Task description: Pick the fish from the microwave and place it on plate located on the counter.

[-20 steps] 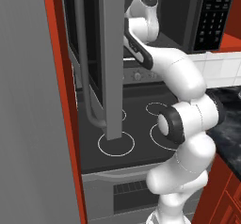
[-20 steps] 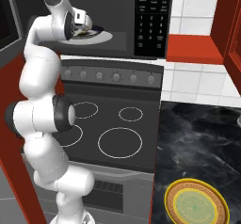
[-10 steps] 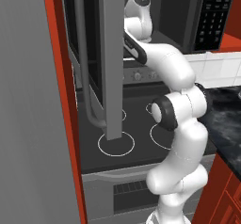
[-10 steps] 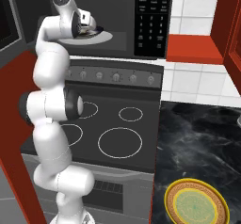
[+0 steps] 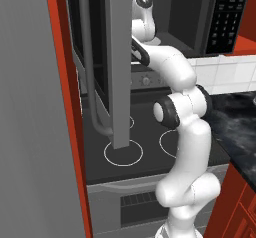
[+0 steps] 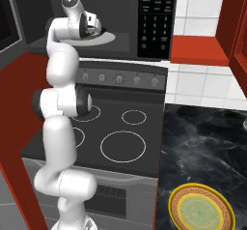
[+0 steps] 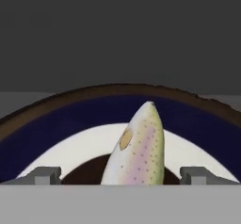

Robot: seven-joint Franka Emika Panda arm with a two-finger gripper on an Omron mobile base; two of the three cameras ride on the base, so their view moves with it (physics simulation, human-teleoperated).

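Since a second ago the arm has folded upright and drawn closer to the stove, its elbow pulled in; the hand has moved deeper into the microwave (image 6: 120, 21), over the dish, and the base has not driven. The gripper (image 7: 120, 176) stands wide, its two tips on either side of the fish (image 7: 137, 150) with clear gaps showing, so nothing is clamped; whether the tips touch the dish under it, I cannot tell. The fish, pale and speckled with a pinkish stripe, lies inside the microwave on a round dish (image 7: 70, 124) with a brown rim, a dark blue band and a white middle; it points away from the hand toward the far rim. In the right base view the dish (image 6: 107, 38) shows only as a dark rim on the grey turntable, mostly hidden by the hand; the microwave door (image 5: 97, 57) hangs open to the left, its long bar handle toward the camera. On the counter (image 6: 202, 132), right of the stove (image 6: 123, 137), sits a yellow plate (image 6: 201, 211) with a greenish centre, well apart from the microwave, with nothing on it.
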